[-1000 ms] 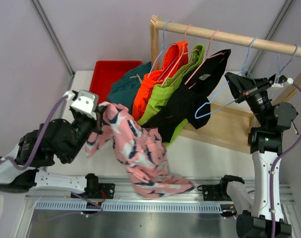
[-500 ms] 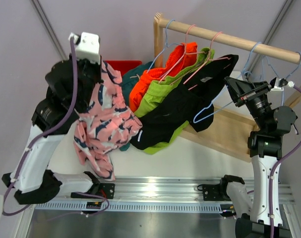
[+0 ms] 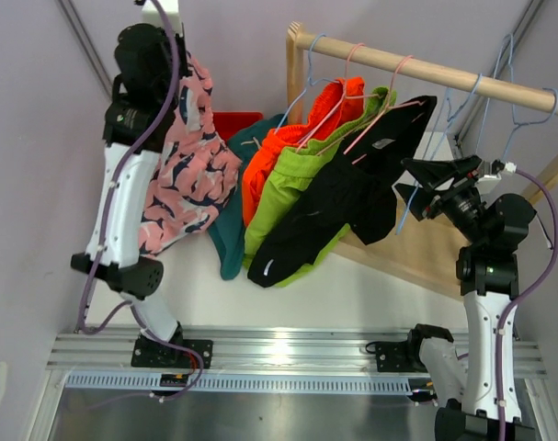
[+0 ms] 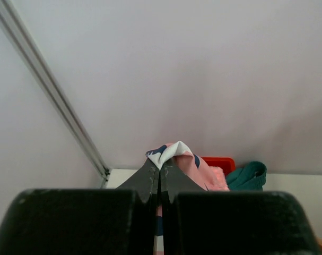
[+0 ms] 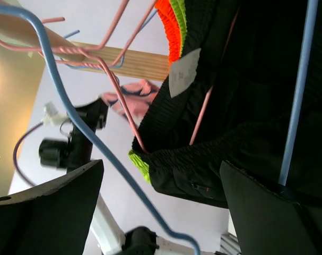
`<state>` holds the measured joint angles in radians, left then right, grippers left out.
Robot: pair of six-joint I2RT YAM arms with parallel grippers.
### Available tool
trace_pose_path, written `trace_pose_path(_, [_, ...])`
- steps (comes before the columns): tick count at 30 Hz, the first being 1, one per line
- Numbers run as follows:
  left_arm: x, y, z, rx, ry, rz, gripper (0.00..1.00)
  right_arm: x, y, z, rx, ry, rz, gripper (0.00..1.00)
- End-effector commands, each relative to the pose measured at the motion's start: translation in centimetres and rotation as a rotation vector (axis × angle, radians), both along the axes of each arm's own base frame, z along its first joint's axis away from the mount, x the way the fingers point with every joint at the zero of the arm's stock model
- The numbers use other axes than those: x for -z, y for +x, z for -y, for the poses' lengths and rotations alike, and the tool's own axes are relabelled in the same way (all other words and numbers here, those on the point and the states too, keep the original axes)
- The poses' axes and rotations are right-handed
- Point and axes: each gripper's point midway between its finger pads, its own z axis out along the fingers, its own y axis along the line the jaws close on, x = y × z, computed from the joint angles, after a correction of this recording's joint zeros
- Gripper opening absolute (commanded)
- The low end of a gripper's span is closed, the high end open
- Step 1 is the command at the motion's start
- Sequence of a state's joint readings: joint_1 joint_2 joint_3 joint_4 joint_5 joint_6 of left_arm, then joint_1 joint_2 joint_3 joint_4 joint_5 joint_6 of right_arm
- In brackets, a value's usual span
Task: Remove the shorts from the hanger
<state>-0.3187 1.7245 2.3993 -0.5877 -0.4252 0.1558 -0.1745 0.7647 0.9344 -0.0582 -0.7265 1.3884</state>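
While the left arm stands raised at the far left of the overhead view, the left gripper (image 4: pixel 161 180) is pressed fully together on a fold of the pink shorts (image 3: pixel 194 161), as its wrist camera shows. These shorts, patterned in navy and white, hang free from that grip alongside the arm and well apart from the wooden rail (image 3: pixel 444 73). 3 pairs hang in a row under the rail: the orange shorts (image 3: pixel 277 161) at the left, the green shorts (image 3: pixel 292 188) touching them, and the black shorts (image 3: pixel 352 197) at the right. The right wrist camera shows the pink hangers (image 5: pixel 120 101) running into the waistbands of the green and black pairs. The teal shorts (image 3: pixel 225 234) sit left of and partly behind the orange pair, in front of a red bin (image 3: pixel 234 122). It cannot be told whether a hanger carries them. Their lower end reaches down toward the white table (image 3: pixel 370 285). The right gripper (image 3: pixel 409 179) is level with the black pair, just to its right, with its jaws spread wide and gripping nothing. A blue hanger (image 5: pixel 78 116) crosses the gap between them; contact with either finger cannot be confirmed.
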Motion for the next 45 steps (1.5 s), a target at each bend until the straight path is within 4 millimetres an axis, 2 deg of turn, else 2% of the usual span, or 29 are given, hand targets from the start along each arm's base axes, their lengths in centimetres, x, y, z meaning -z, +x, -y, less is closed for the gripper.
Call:
trace_pose_path(1, [0.2,3.8,1.1,0.050,-0.062,0.045,0.00,-0.7,-1.9,-0.3,0.006,-0.086,0.047,0.99])
trace_pose_path(2, [0.0,4.4,0.9,0.039,-0.070,0.059,0.00,-0.6,-2.1,-0.3,0.013,-0.113,0.057,0.99])
trace_pose_path(3, [1.8,6.3,1.1,0.029,-0.063,0.029,0.03,-0.3,-2.5,-0.3,0.012,-0.119,0.046,0.99])
trace_pose_path(5, [3.0,7.6,1.4,0.022,-0.075,0.020,0.16,-0.6,-2.9,-0.4,0.015,-0.132,0.061,0.99])
trace_pose_path(6, [4.3,8.5,1.8,0.028,-0.076,-0.003,0.60,-0.8,-3.5,-0.5,0.019,-0.148,0.073,0.99])
trace_pose_path(7, [5.0,8.9,2.1,0.038,-0.085,-0.010,0.92,-1.1,-3.9,-0.5,0.025,-0.162,0.083,0.99])
trace_pose_path(8, [6.2,9.5,2.4,0.044,-0.090,-0.025,0.99,-1.2,-4.1,-0.3,0.048,-0.180,0.088,0.99])
trace_pose_path(11, [9.1,10.3,2.7,0.038,-0.100,-0.094,0.99,-2.6,-5.8,0.2,0.109,-0.254,0.111,0.99])
trace_pose_path(15, [9.1,9.1,2.1,0.012,-0.134,-0.118,0.99,-2.3,-7.7,1.8,0.242,-0.346,0.081,0.99])
trace_pose_path(16, [8.9,8.6,2.0,0.009,-0.145,-0.119,0.99,-3.2,-8.9,2.1,0.280,-0.372,0.118,0.99])
trace_pose_path(18, [8.5,6.6,1.6,0.008,-0.186,-0.127,0.99,-3.2,-9.9,3.2,0.360,-0.387,0.113,0.99])
trace_pose_path(22, [8.1,2.2,1.8,0.052,-0.237,-0.120,0.99,-6.2,-12.1,3.4,0.412,-0.394,0.229,0.99])
trace_pose_path(23, [11.4,1.9,2.4,0.065,-0.222,-0.177,0.99,-6.7,-12.1,3.0,0.387,-0.401,0.249,0.99])
trace_pose_path(24, [9.3,-0.5,2.0,0.087,-0.238,-0.125,0.99,-7.7,-12.0,2.6,0.371,-0.404,0.289,1.00])
trace_pose_path(25, [8.7,-1.6,2.4,0.115,-0.244,-0.104,0.99,-9.0,-12.7,2.0,0.339,-0.411,0.336,0.99])
trace_pose_path(26, [10.4,-2.4,2.5,0.124,-0.236,-0.137,0.99,-9.6,-11.8,1.9,0.322,-0.430,0.340,0.99])
trace_pose_path(27, [10.2,-4.3,2.2,0.136,-0.239,-0.122,0.99,-10.4,-11.8,1.6,0.306,-0.443,0.360,0.99])
trace_pose_path(28, [11.8,-5.0,2.2,0.141,-0.228,-0.148,0.99,-11.1,-11.7,1.6,0.301,-0.456,0.369,0.99])
trace_pose_path(29, [11.5,-6.0,2.3,0.159,-0.232,-0.133,0.99,-13.5,-12.8,2.0,0.345,-0.467,0.415,0.99])
trace_pose_path(31, [12.7,-8.1,2.1,0.182,-0.222,-0.143,0.99,-13.7,-11.2,3.5,0.413,-0.531,0.347,0.99])
trace_pose_path(32, [12.8,-8.8,2.0,0.191,-0.225,-0.140,0.99,-14.5,-12.0,4.1,0.452,-0.549,0.339,0.99])
trace_pose_path(33, [15.3,-9.2,2.0,0.189,-0.213,-0.186,0.99,-14.5,-11.4,4.8,0.483,-0.575,0.324,1.00])
trace_pose_path(35, [15.1,-10.9,1.5,0.199,-0.224,-0.162,0.99,-15.4,-11.2,5.2,0.514,-0.578,0.351,0.99])
trace_pose_path(36, [16.6,-11.2,1.4,0.196,-0.219,-0.184,0.99,-15.2,-10.5,5.0,0.500,-0.565,0.345,0.99])
trace_pose_path(38, [17.4,-12.3,1.0,0.193,-0.228,-0.170,0.99,-15.8,-9.5,4.0,0.439,-0.543,0.381,0.98])
trace_pose_path(39, [19.6,-12.6,0.8,0.184,-0.222,-0.197,0.99,-15.8,-8.3,3.3,0.385,-0.517,0.388,0.96])
trace_pose_path(40, [20.4,-12.6,0.8,0.182,-0.223,-0.211,0.99,-15.2,-7.5,2.9,0.348,-0.504,0.362,0.95])
trace_pose_path(43, [23.0,-13.1,0.9,0.187,-0.219,-0.250,0.99,-15.8,-4.8,2.1,0.268,-0.473,0.387,0.93])
trace_pose_path(45, [23.4,-13.3,1.0,0.195,-0.219,-0.257,0.99,-15.9,-3.6,1.8,0.234,-0.473,0.385,0.92])
